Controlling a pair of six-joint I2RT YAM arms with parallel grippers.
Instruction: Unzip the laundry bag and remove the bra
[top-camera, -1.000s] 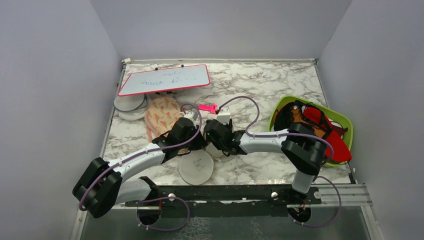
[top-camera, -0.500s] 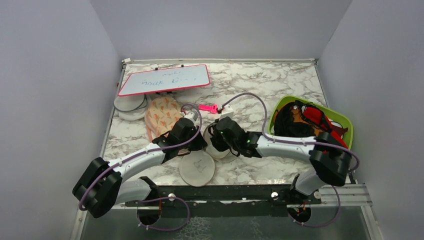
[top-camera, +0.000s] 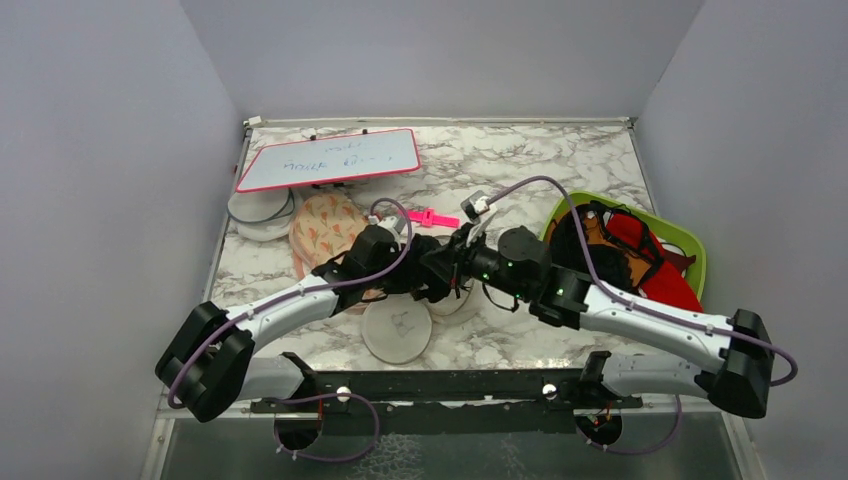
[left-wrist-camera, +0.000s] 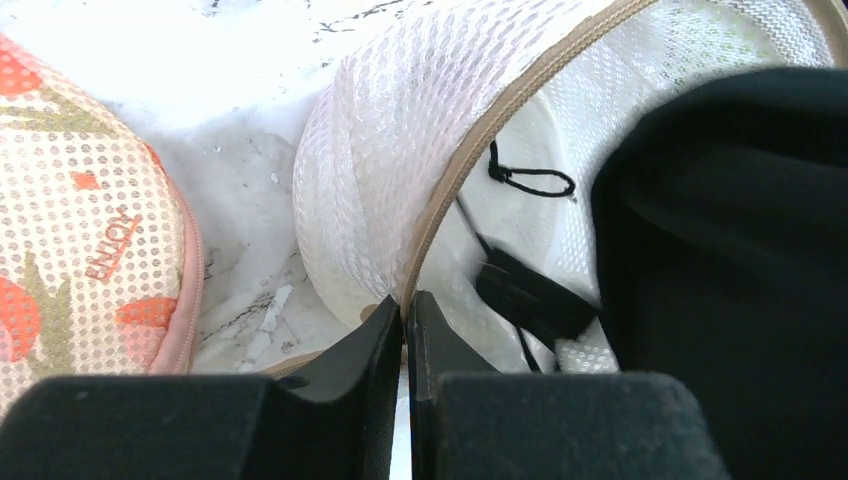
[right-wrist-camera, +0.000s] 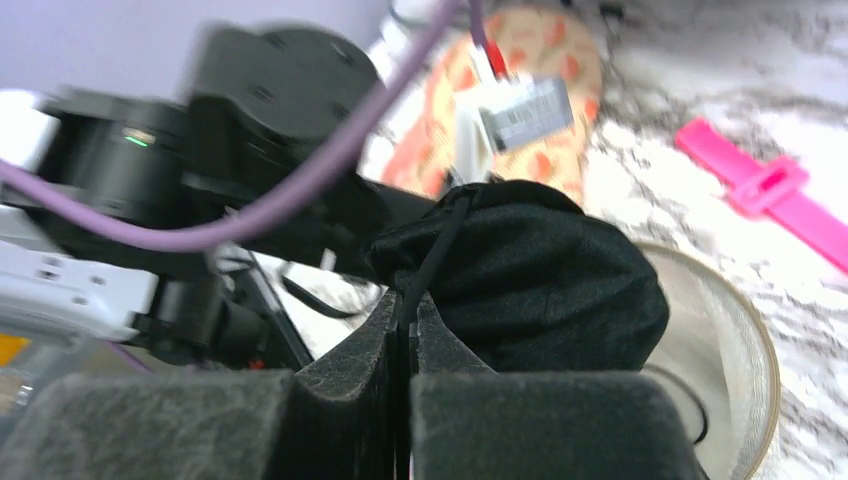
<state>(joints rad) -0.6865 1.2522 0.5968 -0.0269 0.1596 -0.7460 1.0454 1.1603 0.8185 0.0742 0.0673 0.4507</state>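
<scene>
Meanwhile, the left gripper (left-wrist-camera: 408, 312) clamps the beige rim of the laundry bag (left-wrist-camera: 390, 150), apparently anchoring it on the bench (left-wrist-camera: 240, 190), as the right gripper (right-wrist-camera: 408, 318) pinches the black bra (right-wrist-camera: 540, 270) bulging from the bag's open mouth.

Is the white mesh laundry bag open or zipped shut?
Open. The laundry bag gapes at its beige rim, inside showing; the left gripper pinches that rim and the bra shows through the gap.
</scene>
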